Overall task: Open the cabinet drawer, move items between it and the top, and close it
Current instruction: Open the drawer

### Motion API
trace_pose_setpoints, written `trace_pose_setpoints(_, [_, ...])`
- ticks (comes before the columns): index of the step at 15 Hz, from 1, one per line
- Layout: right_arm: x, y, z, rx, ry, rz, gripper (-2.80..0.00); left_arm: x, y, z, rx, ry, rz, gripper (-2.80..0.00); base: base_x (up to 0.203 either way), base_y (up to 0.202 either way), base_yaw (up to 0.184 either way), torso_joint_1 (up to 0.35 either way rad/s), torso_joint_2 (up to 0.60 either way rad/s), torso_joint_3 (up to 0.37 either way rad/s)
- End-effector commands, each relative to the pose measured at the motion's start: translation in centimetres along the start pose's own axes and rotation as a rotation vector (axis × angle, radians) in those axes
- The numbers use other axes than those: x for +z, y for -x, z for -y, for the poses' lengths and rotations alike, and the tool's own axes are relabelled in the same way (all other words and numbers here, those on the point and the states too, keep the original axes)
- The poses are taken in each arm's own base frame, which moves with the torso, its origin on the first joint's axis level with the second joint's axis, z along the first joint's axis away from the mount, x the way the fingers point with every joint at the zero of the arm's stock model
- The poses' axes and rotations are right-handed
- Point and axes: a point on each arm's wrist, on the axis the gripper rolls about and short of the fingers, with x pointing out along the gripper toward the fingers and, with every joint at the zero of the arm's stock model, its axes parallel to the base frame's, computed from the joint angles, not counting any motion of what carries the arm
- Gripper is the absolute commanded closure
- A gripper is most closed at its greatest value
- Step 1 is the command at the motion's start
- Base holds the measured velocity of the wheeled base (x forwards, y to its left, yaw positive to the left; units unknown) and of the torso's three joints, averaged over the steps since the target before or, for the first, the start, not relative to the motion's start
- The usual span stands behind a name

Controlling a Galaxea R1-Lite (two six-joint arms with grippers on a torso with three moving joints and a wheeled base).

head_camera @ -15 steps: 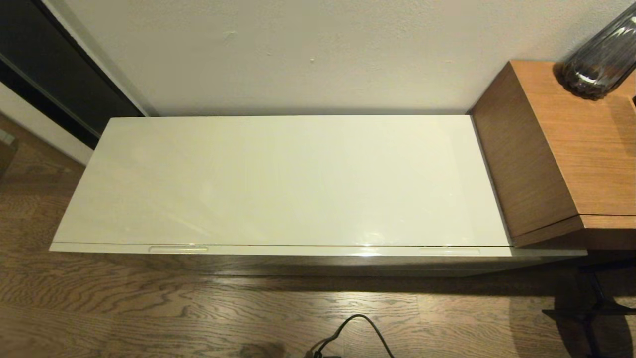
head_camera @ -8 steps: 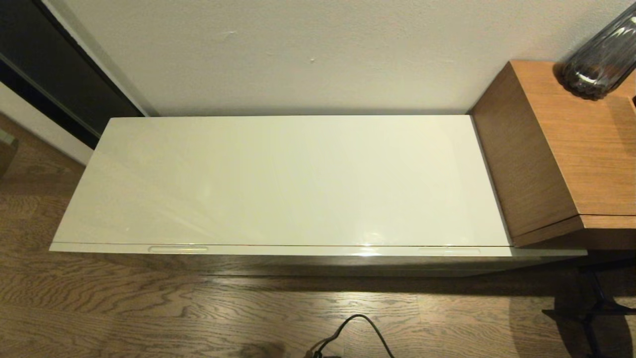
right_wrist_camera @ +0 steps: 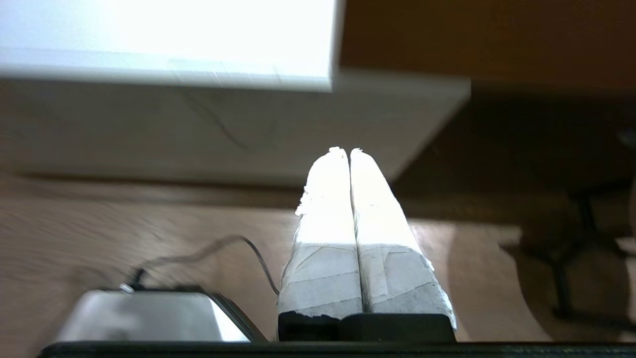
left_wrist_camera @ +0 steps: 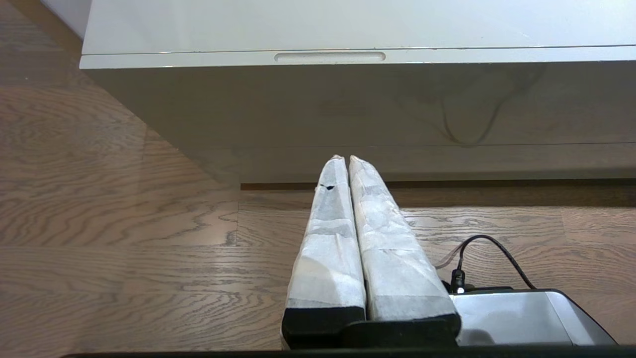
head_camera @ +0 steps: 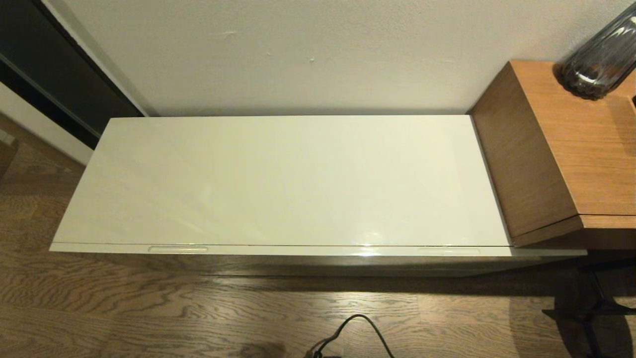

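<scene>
Starting at the left, the left end effector hangs low in front of the cabinet, its taped fingers pressed together and holding nothing, pointed at the plain front panel below the left recessed slot. That slot sits in the thin front edge of the cabinet drawer, which is fully shut under the top. The top carries nothing, and no items are in sight, so I judge they are still inside the drawer.

Further right is the second slot, fainter in the glare. The right end effector is also pressed together and empty, low near the cabinet's right corner beside the wooden unit with the dark glass vase on it.

The step in hand looks like the approach to open. To do it well, I'd say one end effector should rise to slot level, hook a fingertip squarely into the recess and pull straight back, level, so the wide drawer does not rack. The cable on the floor is worth keeping clear of.
</scene>
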Motion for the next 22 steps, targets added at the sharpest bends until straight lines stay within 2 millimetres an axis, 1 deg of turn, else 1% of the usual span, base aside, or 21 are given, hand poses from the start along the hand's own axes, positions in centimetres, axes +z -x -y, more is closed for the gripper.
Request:
trace_pose_setpoints(1, [5.6,-0.6,0.3,0.03,-0.021,-0.032,0.0,0.0,0.0,0.0,0.0,0.001,-0.001,0.0,0.0,0.0,0.0,0.0,0.0,0.0])
trace_pose_setpoints(2, [7.9,-1.6,0.4,0.053,-0.03,-0.083,0.0,0.0,0.0,0.0,0.002,0.001,-0.001,0.0,0.0,0.0,0.0,0.0,0.0,0.0])
trace_pose_setpoints(3, [9.6,-2.7,0.5,0.075,-0.032,-0.135,0.0,0.0,0.0,0.0,0.0,0.001,-0.001,0.0,0.0,0.0,0.0,0.0,0.0,0.0])
trace_pose_setpoints(4, [10.8,-4.2,0.6,0.103,-0.031,-0.203,0.0,0.0,0.0,0.0,0.0,0.001,-0.001,0.0,0.0,0.0,0.0,0.0,0.0,0.0])
trace_pose_setpoints(6, [12.0,-7.7,0.7,0.163,-0.011,-0.357,0.0,0.0,0.0,0.0,0.0,0.001,-0.001,0.0,0.0,0.0,0.0,0.0,0.0,0.0])
trace_pose_setpoints(7, [12.2,-9.7,0.7,0.191,0.004,-0.437,0.0,0.0,0.0,0.0,0.0,0.001,-0.001,0.0,0.0,0.0,0.0,0.0,0.0,0.0])
trace_pose_setpoints(9, [12.0,-14.1,0.2,0.267,0.03,-0.583,0.0,0.0,0.0,0.0,0.0,0.001,-0.001,0.0,0.0,0.0,0.0,0.0,0.0,0.0])
trace_pose_setpoints(10, [11.6,-16.0,-0.2,0.31,0.04,-0.646,0.0,0.0,0.0,0.0,0.0,0.001,-0.001,0.0,0.0,0.0,0.0,0.0,0.0,0.0])
trace_pose_setpoints(11, [10.9,-18.0,-1.0,0.357,0.051,-0.712,0.0,0.0,0.0,0.0,0.0,0.001,-0.001,0.0,0.0,0.0,0.0,0.0,0.0,0.0])
trace_pose_setpoints(13, [9.4,-21.2,-3.0,0.432,0.049,-0.798,0.0,0.0,0.0,0.0,0.0,0.001,-0.001,0.0,0.0,0.0,0.0,0.0,0.0,0.0])
trace_pose_setpoints(15, [8.4,-24.1,-5.6,0.431,0.012,-0.802,0.0,0.0,0.0,0.0,0.0,0.001,-0.001,0.0,0.0,0.0,0.0,0.0,0.0,0.0])
trace_pose_setpoints(17, [7.4,-26.5,-7.5,0.363,0.005,-0.761,0.0,0.0,0.0,0.0,0.0,0.001,-0.001,0.0,0.0,0.0,0.0,0.0,0.0,0.0])
trace_pose_setpoints(18, [7.4,-27.1,-8.2,0.335,-0.005,-0.726,0.0,0.0,0.0,0.0,0.0,0.001,-0.001,0.0,0.0,0.0,0.0,0.0,0.0,0.0])
trace_pose_setpoints(19, [7.4,-27.1,-8.3,0.333,-0.013,-0.727,0.0,0.0,0.0,0.0,0.0,0.001,-0.001,0.0,0.0,0.0,0.0,0.0,0.0,0.0])
trace_pose_setpoints(22, [6.6,-26.8,-8.2,0.318,-0.019,-0.765,0.0,0.0,0.0,0.0,0.0,0.001,-0.001,0.0,0.0,0.0,0.0,0.0,0.0,0.0])
